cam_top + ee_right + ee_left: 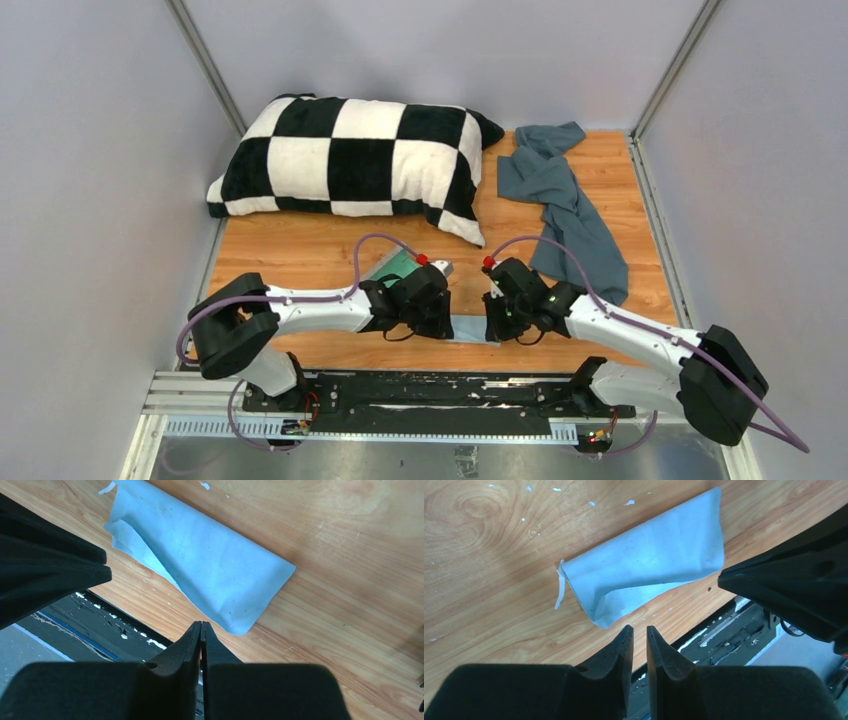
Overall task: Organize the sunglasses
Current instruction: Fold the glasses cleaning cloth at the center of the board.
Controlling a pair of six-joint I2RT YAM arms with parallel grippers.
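apparently needing no hold on the folded blue cloth (649,565) lying flat between them, the left gripper (639,640) hangs slightly spread, the right gripper (201,635) pressed together.

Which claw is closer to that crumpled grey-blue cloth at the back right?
The right. The right gripper sits just left of the grey-blue cloth, nearer the bases; the left gripper is further left, beyond it.

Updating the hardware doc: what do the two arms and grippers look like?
The left arm and right arm have white links and black joint housings. A purple cable loops along each to a red connector at the wrist; the right wrist shows a green light. The left gripper and right gripper are black with tapered, wedge-shaped fingers.
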